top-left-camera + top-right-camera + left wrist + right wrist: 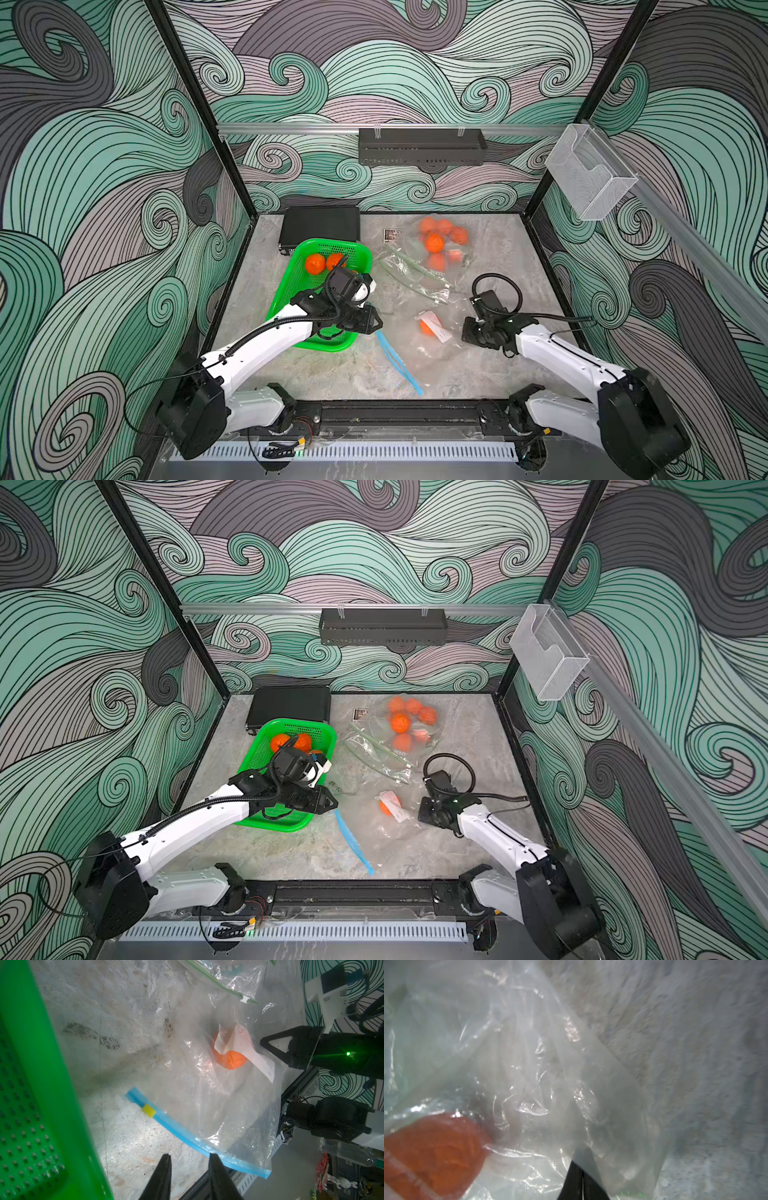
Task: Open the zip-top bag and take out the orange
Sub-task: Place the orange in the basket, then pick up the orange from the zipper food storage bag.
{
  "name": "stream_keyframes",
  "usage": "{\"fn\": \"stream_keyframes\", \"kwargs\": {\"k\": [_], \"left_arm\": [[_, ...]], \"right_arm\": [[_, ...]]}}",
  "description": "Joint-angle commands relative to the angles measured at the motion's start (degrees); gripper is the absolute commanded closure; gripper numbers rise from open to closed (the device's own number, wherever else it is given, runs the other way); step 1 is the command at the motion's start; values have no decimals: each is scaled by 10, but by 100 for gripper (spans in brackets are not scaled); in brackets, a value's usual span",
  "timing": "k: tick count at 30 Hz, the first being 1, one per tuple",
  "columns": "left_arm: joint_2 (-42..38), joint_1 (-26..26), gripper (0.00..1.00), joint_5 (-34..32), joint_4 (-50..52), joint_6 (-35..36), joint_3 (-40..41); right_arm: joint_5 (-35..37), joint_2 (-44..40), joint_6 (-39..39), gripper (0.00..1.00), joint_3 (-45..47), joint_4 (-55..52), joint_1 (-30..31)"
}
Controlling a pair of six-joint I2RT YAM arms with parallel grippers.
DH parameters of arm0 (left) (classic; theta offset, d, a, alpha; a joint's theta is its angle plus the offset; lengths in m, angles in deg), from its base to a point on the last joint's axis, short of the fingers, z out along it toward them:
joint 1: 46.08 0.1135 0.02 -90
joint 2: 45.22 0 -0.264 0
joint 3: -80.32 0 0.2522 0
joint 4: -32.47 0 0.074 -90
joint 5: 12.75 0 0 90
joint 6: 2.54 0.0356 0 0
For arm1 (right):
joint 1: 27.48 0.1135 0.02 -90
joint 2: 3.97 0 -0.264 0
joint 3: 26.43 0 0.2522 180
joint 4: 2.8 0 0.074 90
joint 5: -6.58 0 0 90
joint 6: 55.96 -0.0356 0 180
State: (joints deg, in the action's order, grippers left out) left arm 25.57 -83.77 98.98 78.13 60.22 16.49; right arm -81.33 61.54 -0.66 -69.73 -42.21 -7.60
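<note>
**Position of the work.** We find the bag flat on the table between the two arms. The orange is inside it, partly under a white label, toward the end nearest the right gripper.

**Right gripper.** It is closed. In its wrist view the film folds away from the fingertips, so we judge it to be at the film's edge, not yet gripping the bag. It is not on the orange, which lies just beside the tips.

**Controlling relation.** The zip runs from beside the basket toward the front rail, crosswise to the line on which the left gripper points. The slider sits close to the basket-side end. No gap shows along the strip, but we cannot confirm that it is sealed.

**Left gripper.** Its jaws are parted with nothing between them, and it hovers over the basket's edge. In its wrist view the zip passes just beyond the tips, and the slider lies off toward the basket. This arm is clearly the nearer one — the right gripper is at the opposite end of the bag, well apart from the slider.

**Assessment.** The left gripper should shift along the strip to the slider, close on it and draw it toward the rail, with the right gripper, once it grips the bag, as anchor. The slider is small, so a miss would catch only film.
</note>
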Motion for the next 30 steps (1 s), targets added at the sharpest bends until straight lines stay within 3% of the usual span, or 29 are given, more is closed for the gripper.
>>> {"fn": "stream_keyframes", "kwargs": {"k": [1,5,8,13,16,20,30], "left_arm": [[-2,-5,71,40,-3,5,10],[-4,-27,79,97,-7,18,11],[4,-74,84,136,-17,25,6],[30,-166,91,122,-12,23,0],[32,-193,96,110,-36,3,19],[45,-211,97,104,-76,-13,34],[154,-215,99,81,-67,26,-8]], "right_arm": [[-40,-40,47,90,-20,26,-13],[-91,-88,66,89,-34,41,-12],[-98,-95,75,89,-40,45,-12],[-155,-47,62,91,-50,85,-10],[-159,-12,61,92,-63,99,3],[-151,33,61,93,-81,114,16],[-155,108,47,93,-92,144,31]]}}
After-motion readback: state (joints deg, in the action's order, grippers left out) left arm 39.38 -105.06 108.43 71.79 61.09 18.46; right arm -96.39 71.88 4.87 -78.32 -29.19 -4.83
